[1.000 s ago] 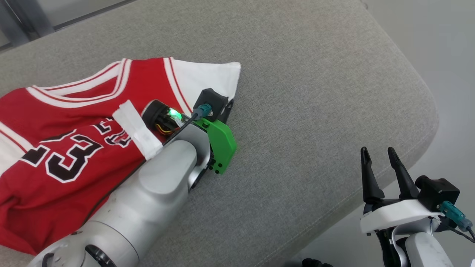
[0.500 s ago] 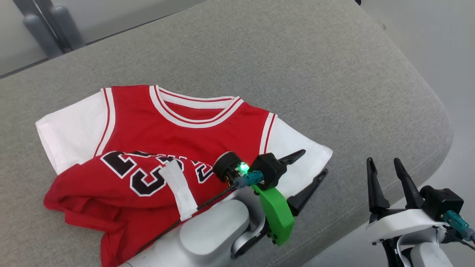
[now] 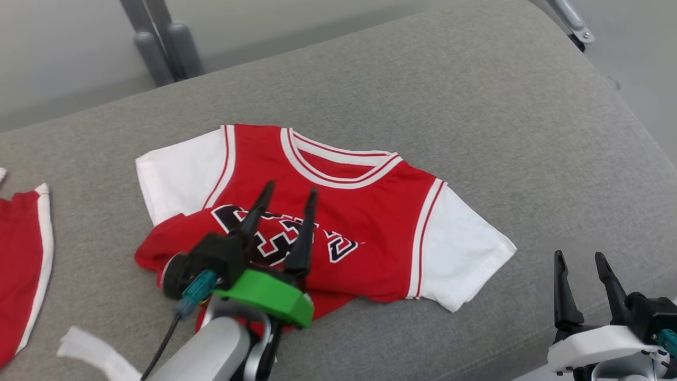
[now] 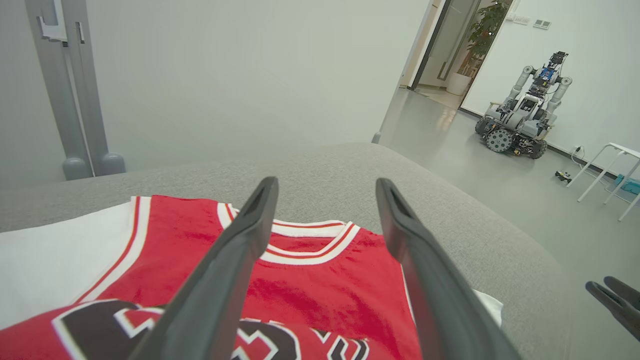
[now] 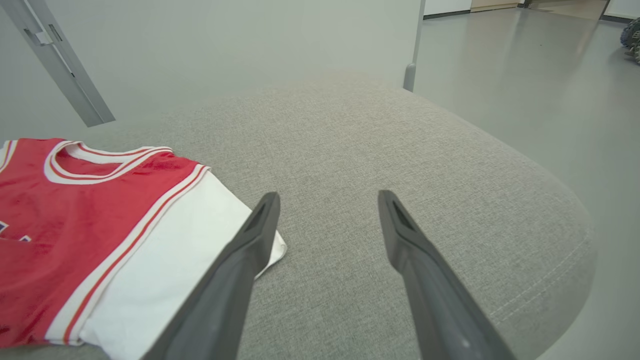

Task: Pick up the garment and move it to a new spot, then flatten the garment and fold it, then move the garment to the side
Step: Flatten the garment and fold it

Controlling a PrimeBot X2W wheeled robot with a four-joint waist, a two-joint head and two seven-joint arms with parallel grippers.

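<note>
The garment [image 3: 338,211] lies mid-frame on the grey cushion [image 3: 476,106], front up, its lower part doubled over. My left tool [image 3: 291,188] hides part of the number and the hem. A second red piece [image 3: 21,264] is cut off at the left edge. The left wrist view adds another robot [image 4: 525,117], far back. My right tool [image 3: 578,255] sits lower right, fingers spread, clear of the cloth. The left tool is spread and empty, pointing up-frame over the print. Half a second ago it pointed sideways at the white sleeve.
</note>
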